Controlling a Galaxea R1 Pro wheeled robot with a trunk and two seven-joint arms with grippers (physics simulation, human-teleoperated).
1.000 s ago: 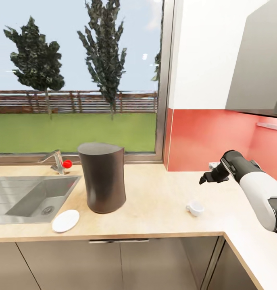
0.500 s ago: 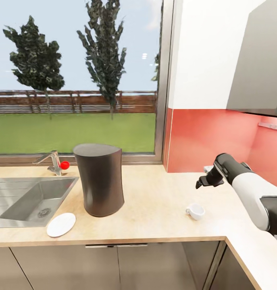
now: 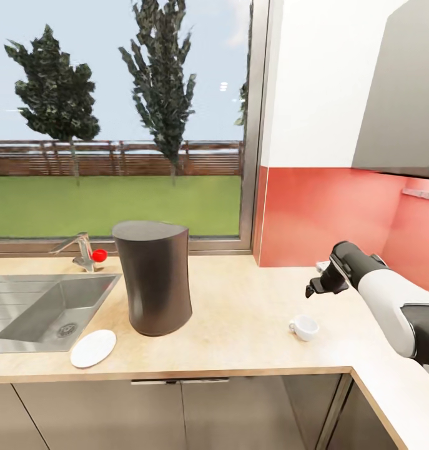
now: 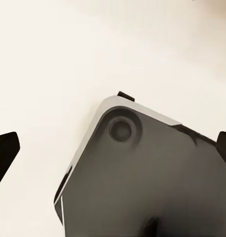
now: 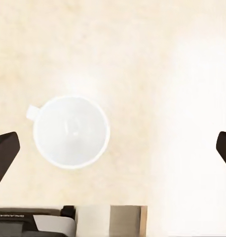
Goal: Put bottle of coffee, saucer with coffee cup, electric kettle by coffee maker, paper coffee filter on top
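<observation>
Right pincer (image 3: pixel 316 289) above coffee cup (image 3: pixel 303 326)

The sink (image 3: pixel 27 306) runs off the head view's left edge; the right arm's (image 3: pixel 389 300) elbow leaves its right edge.

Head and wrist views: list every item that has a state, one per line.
coffee maker: upright on the countertop.
saucer: flat, bare, beside the sink.
coffee cup: upright, empty, on the countertop.
right gripper: open above the cup.
left gripper: open.
</observation>
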